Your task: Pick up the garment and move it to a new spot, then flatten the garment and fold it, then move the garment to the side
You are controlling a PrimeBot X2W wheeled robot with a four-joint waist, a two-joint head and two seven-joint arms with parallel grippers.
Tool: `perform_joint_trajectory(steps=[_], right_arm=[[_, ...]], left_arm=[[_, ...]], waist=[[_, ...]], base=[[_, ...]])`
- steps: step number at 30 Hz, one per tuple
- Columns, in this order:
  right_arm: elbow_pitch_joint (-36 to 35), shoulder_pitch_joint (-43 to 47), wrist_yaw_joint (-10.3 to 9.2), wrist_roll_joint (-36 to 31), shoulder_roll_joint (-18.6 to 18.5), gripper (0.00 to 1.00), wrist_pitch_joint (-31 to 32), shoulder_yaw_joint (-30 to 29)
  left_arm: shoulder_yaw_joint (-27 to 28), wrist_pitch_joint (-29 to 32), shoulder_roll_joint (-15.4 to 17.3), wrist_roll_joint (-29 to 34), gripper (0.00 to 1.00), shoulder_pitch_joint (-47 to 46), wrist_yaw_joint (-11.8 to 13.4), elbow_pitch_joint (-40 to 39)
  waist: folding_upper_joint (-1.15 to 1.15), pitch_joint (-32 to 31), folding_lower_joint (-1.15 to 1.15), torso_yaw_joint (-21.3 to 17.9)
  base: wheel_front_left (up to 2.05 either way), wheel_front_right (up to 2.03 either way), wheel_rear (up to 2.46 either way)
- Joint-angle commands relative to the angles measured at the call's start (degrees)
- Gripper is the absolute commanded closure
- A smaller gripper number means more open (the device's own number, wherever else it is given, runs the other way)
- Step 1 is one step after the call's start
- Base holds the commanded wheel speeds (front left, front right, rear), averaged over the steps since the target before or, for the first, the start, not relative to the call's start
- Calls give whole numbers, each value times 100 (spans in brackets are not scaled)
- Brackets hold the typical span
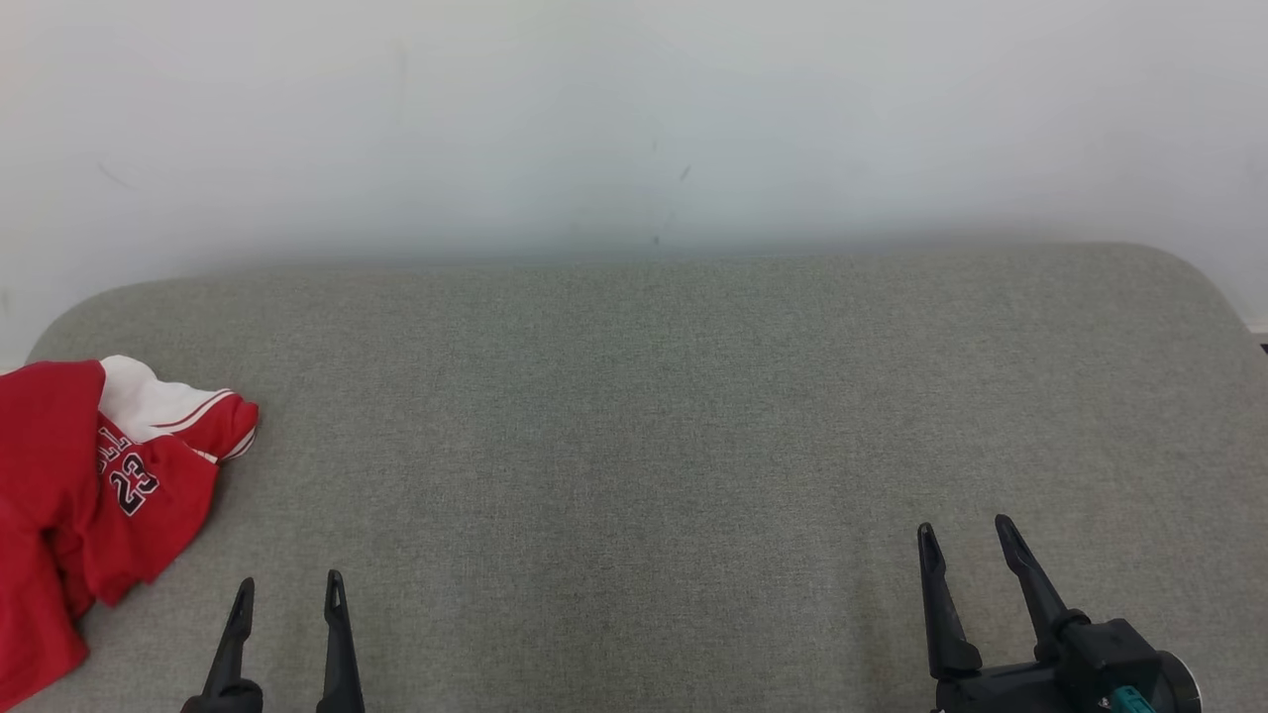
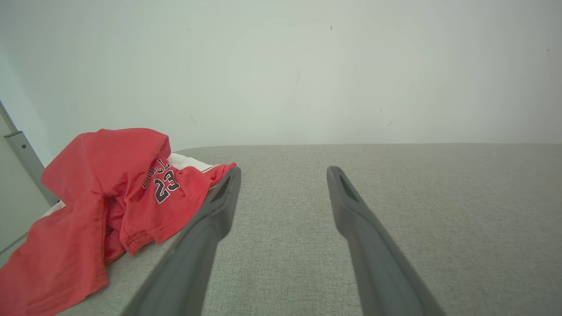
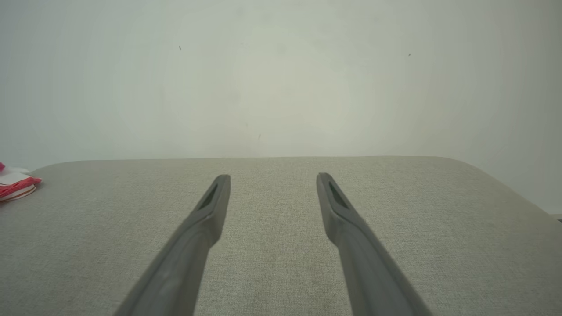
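While we hold our left claw point(image 1: 289, 582) and right claw point(image 1: 964, 527) low at the near edge, both have their fingers spread apart. Between the two claws lies a wide open stretch of pad point(image 1: 634, 416), which runs on open to the far edge and the rounded right corner. The garment point(image 1: 89, 485) lies crumpled just left of our left claw, at the pad's left edge, partly cut off by the head view. It is red with a white patch and the number 23. From the left wrist, its hem shows close beside one finger point(image 2: 210, 228); we cannot tell whether they touch. It is well apart from the right claw. The pad is grey woven cloth, and behind it stands a plain pale wall point(image 1: 634, 119).
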Motion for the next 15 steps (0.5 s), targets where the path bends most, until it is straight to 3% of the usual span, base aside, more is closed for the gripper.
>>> perform_joint_trajectory(steps=[1, 15], right_arm=[[11, -19, -12, 29, 9, 0, -4, 19], [19, -32, -12, 212, 8, 0, -4, 47]], left_arm=[[7, -20, -18, -68, 0, 49, 9, 13], [-6, -20, -31, -79, 0, 30, 27, 3]], waist=[[0, -5, 0, -2], [0, 6, 0, 8]], base=[[0, 0, 0], [0, 0, 0]])
